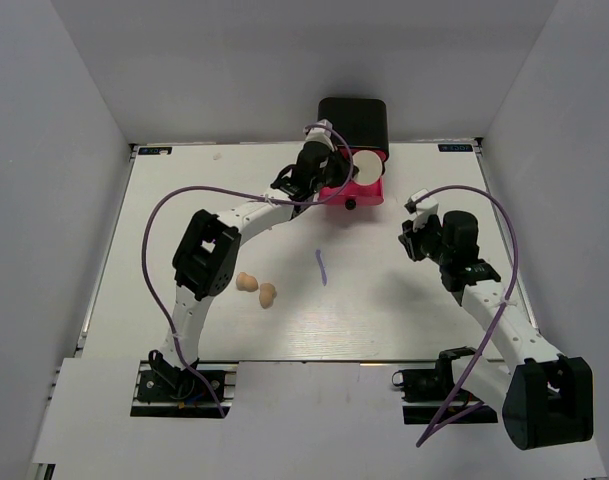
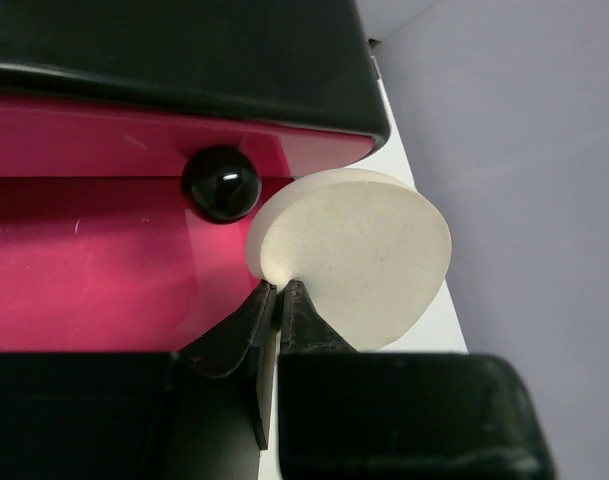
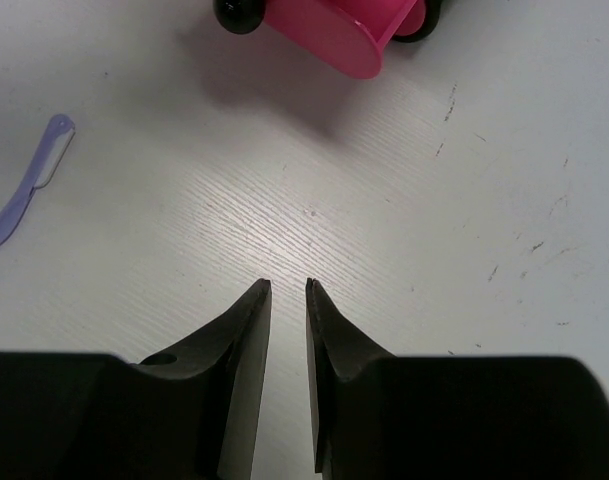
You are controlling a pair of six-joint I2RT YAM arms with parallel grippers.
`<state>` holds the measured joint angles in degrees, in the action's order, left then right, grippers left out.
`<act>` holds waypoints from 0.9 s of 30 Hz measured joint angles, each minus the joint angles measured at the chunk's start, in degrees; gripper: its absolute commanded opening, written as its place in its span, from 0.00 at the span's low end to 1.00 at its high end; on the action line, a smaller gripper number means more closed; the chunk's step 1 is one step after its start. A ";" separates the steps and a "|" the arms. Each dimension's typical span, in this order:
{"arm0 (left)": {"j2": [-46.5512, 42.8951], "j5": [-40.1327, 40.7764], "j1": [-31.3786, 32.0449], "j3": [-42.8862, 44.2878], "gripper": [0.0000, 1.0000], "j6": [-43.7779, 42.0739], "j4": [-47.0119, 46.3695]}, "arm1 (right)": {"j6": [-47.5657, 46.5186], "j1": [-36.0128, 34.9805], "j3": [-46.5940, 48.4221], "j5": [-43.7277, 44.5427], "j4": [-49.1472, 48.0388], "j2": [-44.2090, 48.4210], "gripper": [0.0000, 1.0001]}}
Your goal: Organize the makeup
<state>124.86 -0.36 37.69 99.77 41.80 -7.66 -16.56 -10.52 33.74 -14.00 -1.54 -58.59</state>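
the left gripper [image 2: 279,287] is pinched tight on the bottom edge of the round cream puff [image 2: 359,255]. the puff stands up on its edge just past the fingertips. right behind the puff is the pink drawer [image 2: 84,270]. its black knob [image 2: 220,183] is a bit to the gripper's left. the black box [image 2: 184,50] is above the drawer.

the right gripper [image 3: 287,288] hangs over the white table [image 3: 464,200]. its 2 fingers are a little apart and nothing is between them. the thin purple stick [image 3: 29,180] lies flat, ahead of it and off to its left. the 2 peach sponges [image 1: 247,282] lie close together, well apart from both grippers.
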 measured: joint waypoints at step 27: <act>4.26 4.20 1.73 0.09 0.44 -0.35 1.38 | 1.18 1.22 0.00 -1.16 -0.02 -0.02 0.27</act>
<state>129.12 3.84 39.42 99.85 41.45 -6.28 -15.38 -9.30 33.74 -15.16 -1.56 -58.61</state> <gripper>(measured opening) 0.369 0.266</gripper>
